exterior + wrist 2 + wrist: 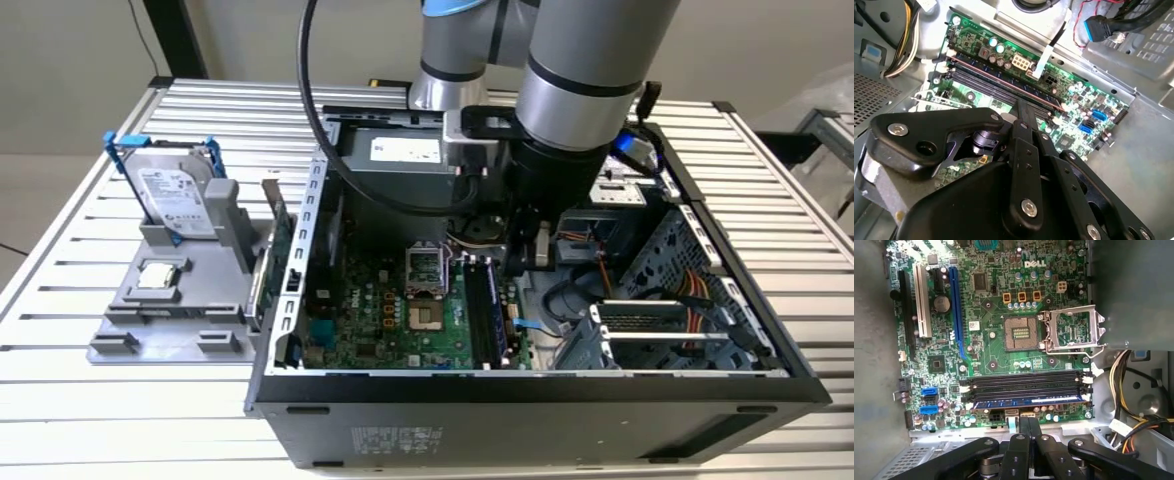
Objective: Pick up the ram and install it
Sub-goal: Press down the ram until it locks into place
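Black end effector (1024,427) fingers are together on nothing, hovering just beside the ram (1026,401), which I see lying in the outermost memory slot. Pressing off-centre could leave it half-seated or stress the motherboard (999,315).

The ram (1026,402) is a thin, long blue-green stick with a row of dark chips along its face. It sits upright on its edge in a memory slot (1024,390) on the motherboard (994,325), parallel to the neighbouring slots, white latches at both ends.
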You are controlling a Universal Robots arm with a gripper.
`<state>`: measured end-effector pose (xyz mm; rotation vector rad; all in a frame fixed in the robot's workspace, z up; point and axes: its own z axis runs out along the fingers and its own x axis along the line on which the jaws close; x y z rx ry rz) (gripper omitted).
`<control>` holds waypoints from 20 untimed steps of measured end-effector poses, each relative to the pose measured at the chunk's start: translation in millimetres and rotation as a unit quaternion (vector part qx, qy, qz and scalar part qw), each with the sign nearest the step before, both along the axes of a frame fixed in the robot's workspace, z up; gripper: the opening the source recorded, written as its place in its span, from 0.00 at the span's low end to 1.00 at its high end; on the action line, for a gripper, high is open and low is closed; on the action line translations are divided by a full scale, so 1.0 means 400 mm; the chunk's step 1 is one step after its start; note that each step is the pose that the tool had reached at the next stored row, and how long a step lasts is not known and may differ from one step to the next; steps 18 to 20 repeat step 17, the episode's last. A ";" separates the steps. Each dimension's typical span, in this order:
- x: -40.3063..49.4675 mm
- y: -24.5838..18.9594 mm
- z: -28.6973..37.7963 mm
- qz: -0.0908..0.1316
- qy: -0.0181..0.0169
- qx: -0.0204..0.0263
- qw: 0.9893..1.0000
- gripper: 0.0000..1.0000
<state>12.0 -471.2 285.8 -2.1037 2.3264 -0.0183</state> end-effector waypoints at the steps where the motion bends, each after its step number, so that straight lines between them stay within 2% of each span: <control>1: 0.000 0.000 0.004 0.000 0.000 0.000 1.000 0.00; 7: 0.000 0.000 0.015 0.000 0.000 -0.001 1.000 0.00; 20: 0.000 0.000 0.020 0.000 0.000 -0.001 1.000 0.00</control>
